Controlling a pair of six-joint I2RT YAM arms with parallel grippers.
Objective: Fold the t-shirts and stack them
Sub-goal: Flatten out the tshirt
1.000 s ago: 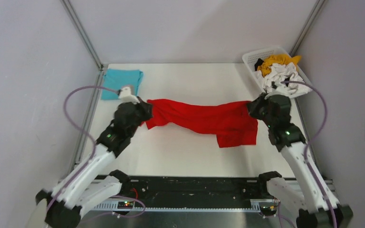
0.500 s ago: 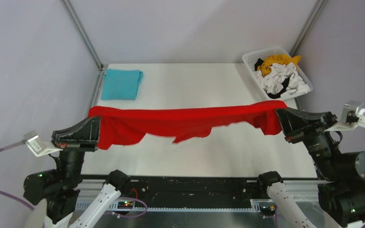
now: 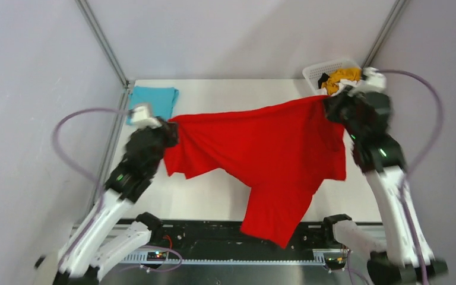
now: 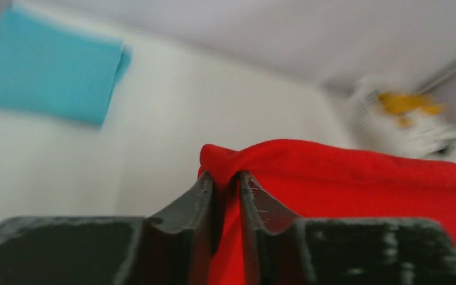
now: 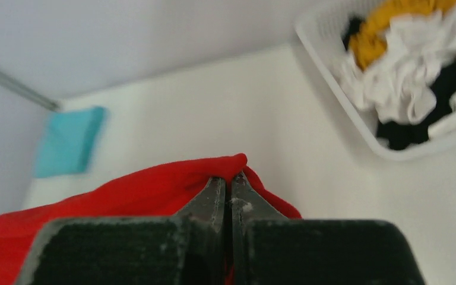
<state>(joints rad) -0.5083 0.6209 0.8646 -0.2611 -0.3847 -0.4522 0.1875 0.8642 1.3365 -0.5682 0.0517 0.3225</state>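
Aloft, red t-shirt (image 3: pixel 261 148) edge between left fingers (image 4: pixel 197 197) and right fingers (image 5: pixel 212 197).

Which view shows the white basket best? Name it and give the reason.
Right wrist: the basket is close, its wall and the yellow, white and black shirts inside plain. From the top, the right arm hides most of it; the left wrist gives a distant blur.

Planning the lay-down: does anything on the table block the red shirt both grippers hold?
Nothing visible does. The turquoise shirt and the basket sit at the far corners of the table, beside the red shirt; whatever lies under the cloth is hidden.
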